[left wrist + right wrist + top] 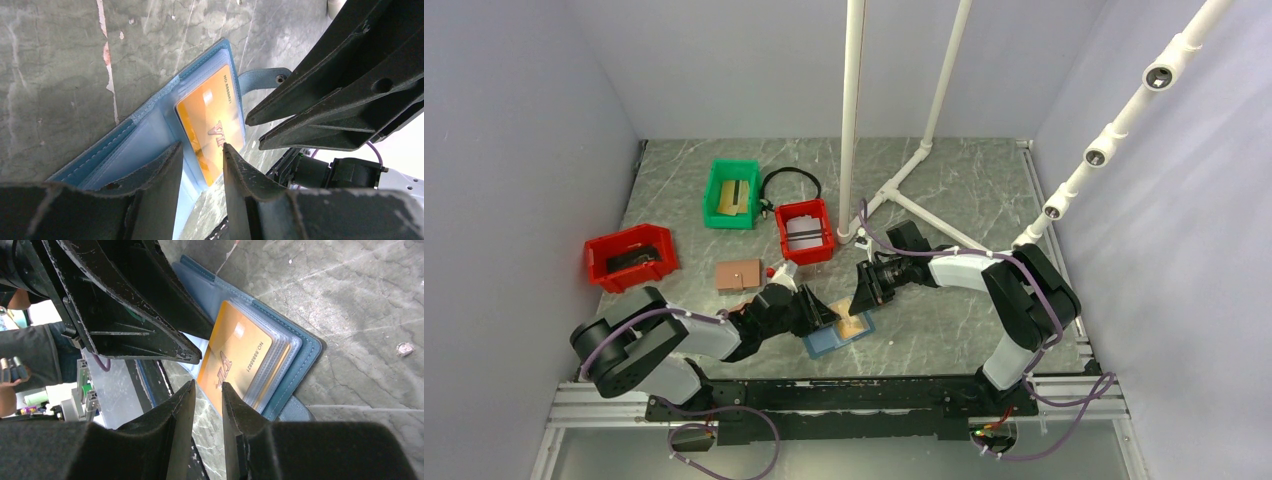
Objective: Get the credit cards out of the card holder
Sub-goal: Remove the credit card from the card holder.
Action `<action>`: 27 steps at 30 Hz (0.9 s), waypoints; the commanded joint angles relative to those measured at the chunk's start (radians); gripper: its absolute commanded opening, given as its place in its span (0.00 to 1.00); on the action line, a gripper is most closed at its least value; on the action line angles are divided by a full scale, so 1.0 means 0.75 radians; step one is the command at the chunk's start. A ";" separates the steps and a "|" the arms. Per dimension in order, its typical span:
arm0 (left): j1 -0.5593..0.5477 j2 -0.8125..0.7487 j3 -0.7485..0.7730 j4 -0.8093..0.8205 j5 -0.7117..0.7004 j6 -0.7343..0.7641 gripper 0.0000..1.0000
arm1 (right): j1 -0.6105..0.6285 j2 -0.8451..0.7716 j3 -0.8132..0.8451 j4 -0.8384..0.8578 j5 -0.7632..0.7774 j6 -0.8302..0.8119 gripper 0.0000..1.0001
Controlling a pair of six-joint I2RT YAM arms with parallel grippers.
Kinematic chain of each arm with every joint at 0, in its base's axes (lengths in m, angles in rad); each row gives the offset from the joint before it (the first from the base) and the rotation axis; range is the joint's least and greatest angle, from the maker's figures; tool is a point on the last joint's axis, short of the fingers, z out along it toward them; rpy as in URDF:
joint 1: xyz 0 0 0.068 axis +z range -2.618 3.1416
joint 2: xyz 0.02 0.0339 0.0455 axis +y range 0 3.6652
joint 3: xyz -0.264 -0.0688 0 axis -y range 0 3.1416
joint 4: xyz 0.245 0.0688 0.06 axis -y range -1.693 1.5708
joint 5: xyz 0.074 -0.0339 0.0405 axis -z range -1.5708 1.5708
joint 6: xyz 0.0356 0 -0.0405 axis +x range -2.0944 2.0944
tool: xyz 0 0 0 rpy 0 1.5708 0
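Holder point(829, 340) lies open, gold card point(210, 120) on top of it. Left gripper point(202, 150) parted over holder. Right gripper point(207, 387) nearly closed at card's edge; grip unclear. Risk: unpinned holder drags along.

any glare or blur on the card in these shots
Left wrist view: white glare patch on the shiny gold-tan rectangular card, frame's lower right blown out white; right wrist view: similar pale glare, printed number readable; top view: evenly lit, card tiny.
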 commanded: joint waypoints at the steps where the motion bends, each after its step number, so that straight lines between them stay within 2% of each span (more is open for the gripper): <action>1: 0.000 0.020 0.013 0.062 0.032 0.025 0.40 | 0.001 -0.047 0.031 0.020 -0.039 -0.021 0.29; 12: -0.003 -0.009 0.019 0.075 0.047 0.037 0.40 | 0.001 -0.054 0.029 0.022 -0.043 -0.019 0.29; 27: -0.008 -0.157 0.023 -0.083 -0.006 0.078 0.42 | 0.001 -0.055 0.036 0.023 -0.065 -0.009 0.28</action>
